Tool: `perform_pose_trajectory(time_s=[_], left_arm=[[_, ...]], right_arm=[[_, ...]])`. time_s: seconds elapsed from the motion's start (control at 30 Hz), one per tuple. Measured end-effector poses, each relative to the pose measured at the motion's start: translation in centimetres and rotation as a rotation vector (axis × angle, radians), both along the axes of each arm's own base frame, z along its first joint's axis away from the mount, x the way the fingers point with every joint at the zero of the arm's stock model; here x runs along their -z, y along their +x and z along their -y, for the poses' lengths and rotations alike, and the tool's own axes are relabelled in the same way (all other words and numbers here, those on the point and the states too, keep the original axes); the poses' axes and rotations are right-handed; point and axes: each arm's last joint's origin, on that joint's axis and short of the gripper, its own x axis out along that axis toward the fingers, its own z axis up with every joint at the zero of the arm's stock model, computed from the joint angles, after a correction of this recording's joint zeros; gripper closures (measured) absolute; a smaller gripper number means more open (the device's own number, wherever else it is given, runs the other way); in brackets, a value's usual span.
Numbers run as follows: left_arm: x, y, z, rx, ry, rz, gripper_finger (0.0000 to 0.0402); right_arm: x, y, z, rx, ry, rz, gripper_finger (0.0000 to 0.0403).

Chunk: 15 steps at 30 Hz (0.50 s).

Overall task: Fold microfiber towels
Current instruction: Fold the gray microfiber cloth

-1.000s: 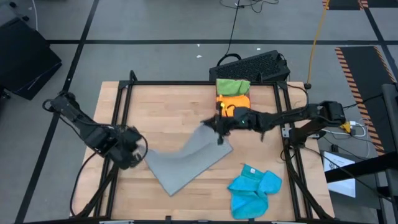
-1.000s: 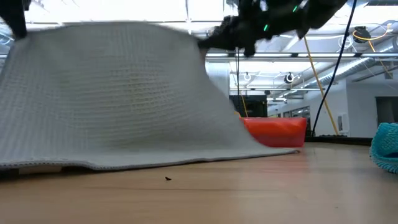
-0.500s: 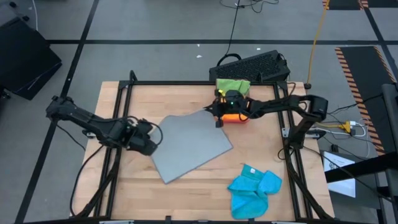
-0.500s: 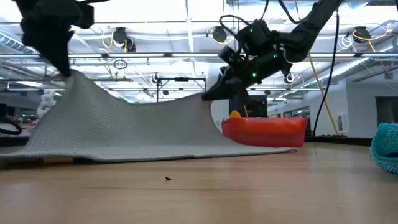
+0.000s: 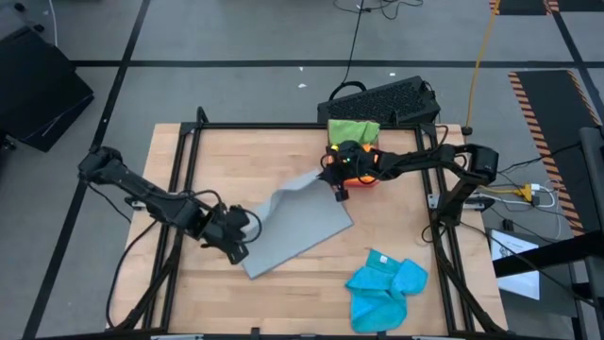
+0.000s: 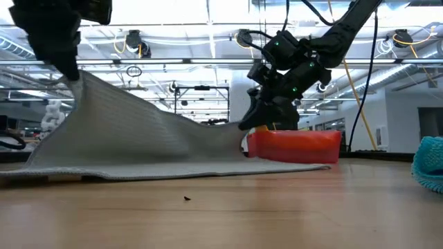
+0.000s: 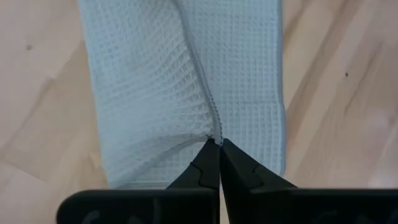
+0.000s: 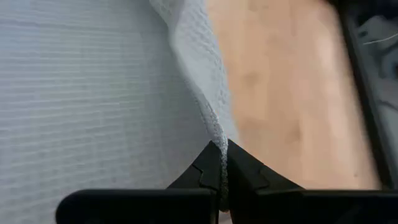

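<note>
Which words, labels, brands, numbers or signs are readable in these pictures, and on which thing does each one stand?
None can be read.
Grey towel: plain waffle weave, no tag showing.
Blue towels, green towel, red tray: no print visible.
Keyboard: key legends too small to read.
Floor stripes: orange and black hazard marking, no text.

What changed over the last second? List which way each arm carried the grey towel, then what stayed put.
The left gripper, shut on the grey waffle-weave microfiber towel, swung in from the table's left edge toward the middle, then back toward the near side. The right gripper, also pinching it, moved toward the pink-red plastic tray and dipped. Both grips held. The blue towels, the orange and green towels and the tray stayed put.
</note>
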Motion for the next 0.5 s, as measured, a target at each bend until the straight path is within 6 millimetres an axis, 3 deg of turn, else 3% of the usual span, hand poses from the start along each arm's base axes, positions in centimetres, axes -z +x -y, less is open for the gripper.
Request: perform_pose_trajectory(time_s=[0.2, 0.5], left_arm=[[0.7, 0.0, 1.2, -0.001, -0.032, -0.033, 0.0399], [0.3, 0.2, 2.9, 0.014, -0.069, 0.080, 0.0399]], right_arm=[[0.2, -0.2, -0.5, 0.000, 0.047, -0.042, 0.0399], [-1.5, -1.4, -2.5, -0.023, 0.094, -0.115, 0.0399]])
